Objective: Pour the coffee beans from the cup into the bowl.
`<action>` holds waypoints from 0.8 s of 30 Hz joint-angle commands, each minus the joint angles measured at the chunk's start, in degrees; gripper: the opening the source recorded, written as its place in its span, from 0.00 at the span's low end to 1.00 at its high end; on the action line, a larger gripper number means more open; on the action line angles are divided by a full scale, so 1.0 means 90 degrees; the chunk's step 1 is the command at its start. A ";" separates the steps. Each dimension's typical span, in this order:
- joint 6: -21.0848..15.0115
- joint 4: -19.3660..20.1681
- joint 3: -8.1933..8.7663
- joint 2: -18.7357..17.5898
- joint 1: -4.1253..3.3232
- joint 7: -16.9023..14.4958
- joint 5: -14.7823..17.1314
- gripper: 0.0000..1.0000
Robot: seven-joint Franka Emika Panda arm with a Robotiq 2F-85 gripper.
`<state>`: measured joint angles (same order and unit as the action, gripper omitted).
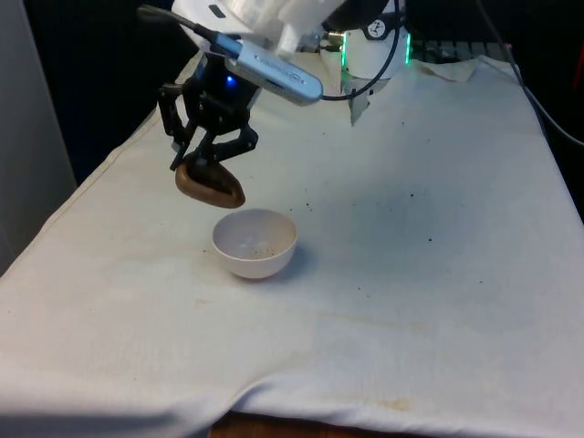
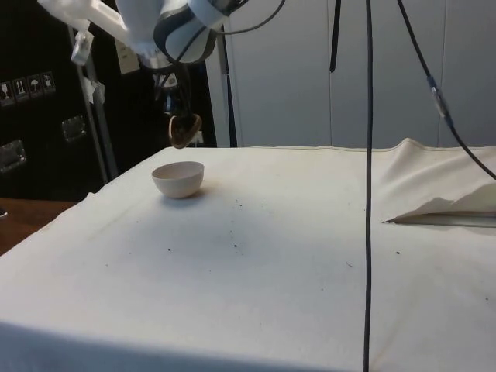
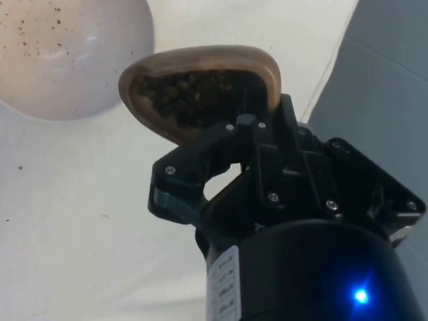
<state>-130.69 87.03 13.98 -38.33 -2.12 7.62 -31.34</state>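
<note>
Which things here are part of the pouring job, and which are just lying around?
Job:
- end effector, shut on the cup
- brown cup of coffee beans
- white bowl

Lying about:
- crumpled paper
- dark specks on the white cloth

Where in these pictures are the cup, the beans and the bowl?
cup [image 1: 212, 187]: front view, its brown outer side.
coffee beans [image 3: 194, 97]: wrist view, the dark heap inside the cup.
bowl [image 1: 255, 257]: front view, its outer wall.

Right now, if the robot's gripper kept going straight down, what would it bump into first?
Probably the white bowl. The gripper holds the brown cup just above its rim, though depth is unclear; it might meet the cloth beside it.
</note>
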 commanded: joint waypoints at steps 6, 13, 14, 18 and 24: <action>0.0115 -0.0064 0.0025 -0.0070 -0.0127 0.0331 -0.0395 0.00; 0.0204 -0.0095 0.0000 -0.0134 -0.0210 0.0624 -0.0758 0.00; 0.0223 -0.0108 -0.0013 -0.0140 -0.0216 0.0675 -0.0815 0.00; 0.0331 -0.0140 -0.0057 -0.0197 -0.0274 0.0929 -0.1133 0.00; 0.0477 -0.0166 -0.0134 -0.0242 -0.0318 0.1216 -0.1509 0.00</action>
<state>-126.85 85.94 12.43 -40.16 -4.53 18.28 -44.63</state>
